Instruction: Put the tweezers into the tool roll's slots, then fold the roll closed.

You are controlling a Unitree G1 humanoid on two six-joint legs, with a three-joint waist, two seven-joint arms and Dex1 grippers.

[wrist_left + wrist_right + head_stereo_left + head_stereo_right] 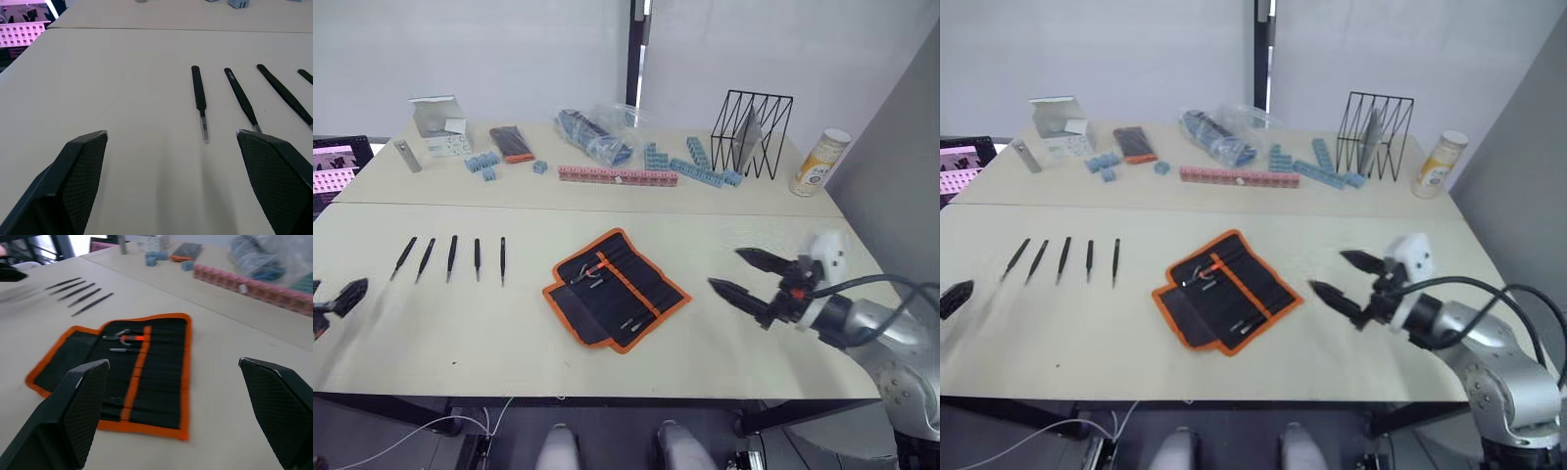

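**Roll lying open, tweezers lined up on the left**

I see the tool roll point(616, 289) spread open and flat near the middle of the table point(724, 352), turned at an angle, its orange centre strip running between the slots point(161, 377); a few small tools already sit in it; the five tweezers point(451, 258) lie side by side to its left, well apart from it, bare on the tabletop.

My right gripper point(741, 274) hovers just right of the roll, jaws spread wide and holding nothing; my left gripper point(171, 181) sits at the near left edge, near the leftmost tweezers, jaws likewise released and empty.

On the far side I make out a wire rack point(751, 132), a can point(819, 163), a pink block strip point(617, 175), blue blocks point(705, 166) and a plastic bag point(602, 132).
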